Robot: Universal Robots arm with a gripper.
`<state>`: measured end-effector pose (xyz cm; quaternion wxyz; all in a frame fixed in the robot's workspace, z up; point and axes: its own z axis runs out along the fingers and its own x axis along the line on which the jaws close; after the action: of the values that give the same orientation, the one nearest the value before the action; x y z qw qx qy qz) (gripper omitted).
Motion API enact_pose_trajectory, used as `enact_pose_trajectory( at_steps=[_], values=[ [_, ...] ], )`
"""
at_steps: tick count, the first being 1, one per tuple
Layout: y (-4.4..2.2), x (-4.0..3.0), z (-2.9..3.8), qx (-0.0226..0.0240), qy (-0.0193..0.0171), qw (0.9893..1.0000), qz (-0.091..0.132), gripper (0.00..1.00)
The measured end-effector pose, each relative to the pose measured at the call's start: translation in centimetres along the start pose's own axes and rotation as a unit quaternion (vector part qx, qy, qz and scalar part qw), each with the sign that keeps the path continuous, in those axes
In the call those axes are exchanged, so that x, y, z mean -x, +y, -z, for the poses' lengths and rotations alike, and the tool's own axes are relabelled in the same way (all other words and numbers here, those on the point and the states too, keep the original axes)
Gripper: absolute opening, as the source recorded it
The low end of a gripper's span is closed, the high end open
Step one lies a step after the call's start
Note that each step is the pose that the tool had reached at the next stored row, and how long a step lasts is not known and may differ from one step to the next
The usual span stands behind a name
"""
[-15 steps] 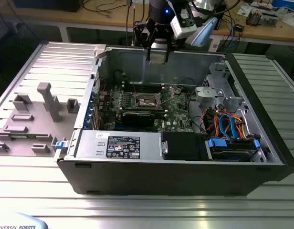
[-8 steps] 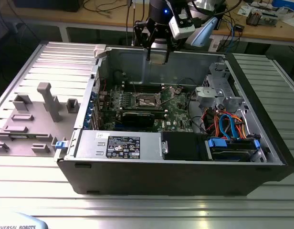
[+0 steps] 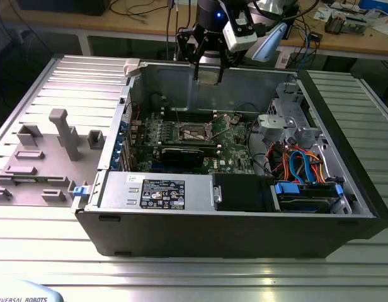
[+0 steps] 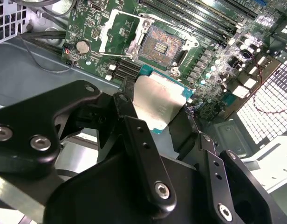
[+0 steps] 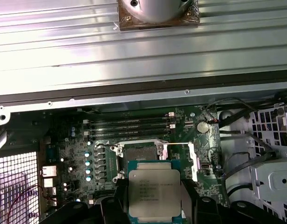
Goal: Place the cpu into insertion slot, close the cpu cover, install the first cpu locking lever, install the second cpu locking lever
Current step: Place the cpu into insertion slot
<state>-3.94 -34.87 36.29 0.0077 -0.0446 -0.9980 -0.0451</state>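
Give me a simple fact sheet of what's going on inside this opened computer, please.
setting: open computer case lying on a ribbed metal table
held item: cpu, pinched in the gripper
cpu position: in the air over the motherboard, not seated
insertion slot: empty, contacts exposed
cpu cover: flipped open beside the slot
steps finished: cpu picked up and carried over the motherboard

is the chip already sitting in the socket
No, in the second wrist view the chip is held between the jaws, off the board, and the socket lies open with its bare contacts showing.
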Motion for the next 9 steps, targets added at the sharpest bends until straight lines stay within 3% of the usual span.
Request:
enact_pose_trajectory(
  at_steps=[7, 9],
  values=[
    [0.0, 0.0, 0.0, 0.0001, -0.0007, 1.0, -0.007, 0.54],
    [0.0, 0.0, 0.0, 0.0005, -0.0024, 0.9996, -0.026, 0.54]
  ],
)
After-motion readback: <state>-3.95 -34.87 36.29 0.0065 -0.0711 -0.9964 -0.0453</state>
